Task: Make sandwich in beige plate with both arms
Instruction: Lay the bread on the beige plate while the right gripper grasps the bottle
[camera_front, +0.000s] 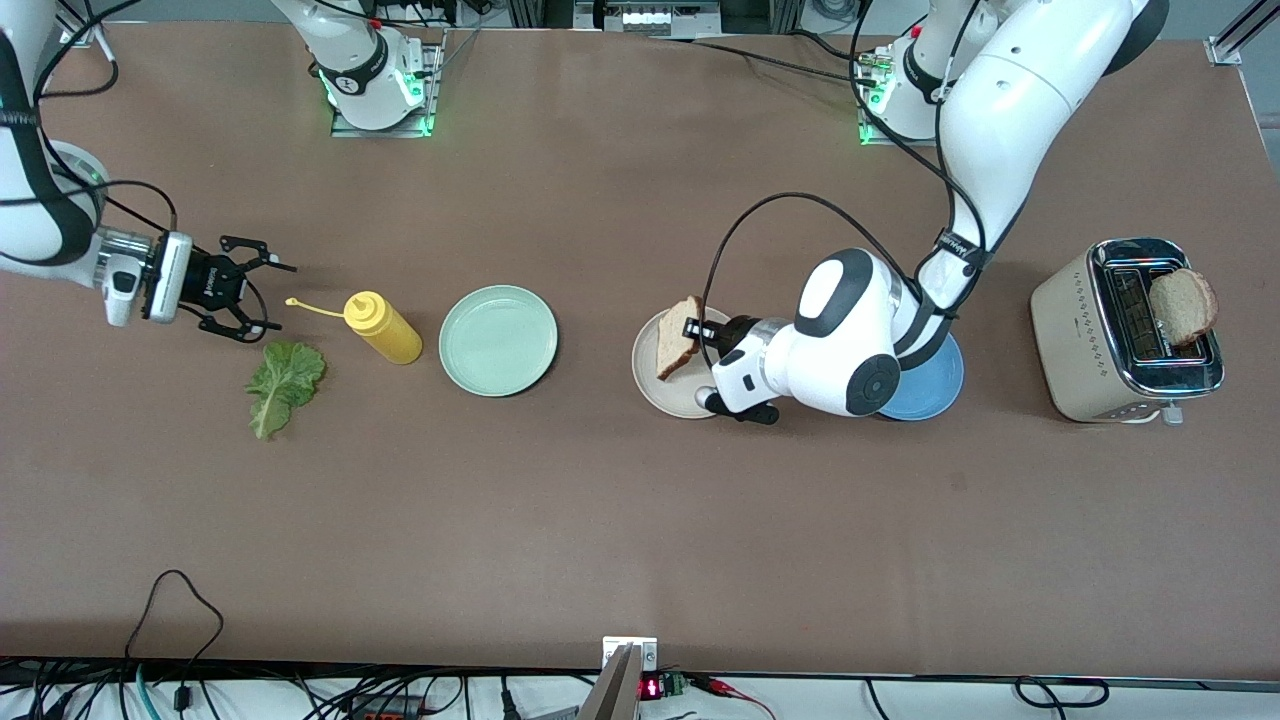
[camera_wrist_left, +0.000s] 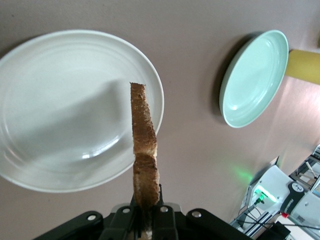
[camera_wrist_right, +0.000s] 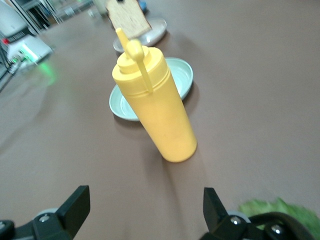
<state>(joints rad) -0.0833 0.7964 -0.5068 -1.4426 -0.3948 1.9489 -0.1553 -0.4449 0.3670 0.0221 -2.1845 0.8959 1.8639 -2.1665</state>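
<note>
The left tool (camera_front: 700, 332) grips a toast slice (camera_front: 678, 338) on edge over the beige plate (camera_front: 652, 385), centre-right of frame, ready to lay it flat, while the right tool (camera_front: 262, 297), spread wide at left, hovers near the lettuce leaf (camera_front: 283, 383).

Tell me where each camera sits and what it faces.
Front: high across the table, facing both arms' bases.
Left wrist: above the beige plate, its left gripper clamping a toast slice.
Right wrist: low, facing the yellow bottle, right gripper fingers open.
Shared: both wrist views show the green plate.
</note>
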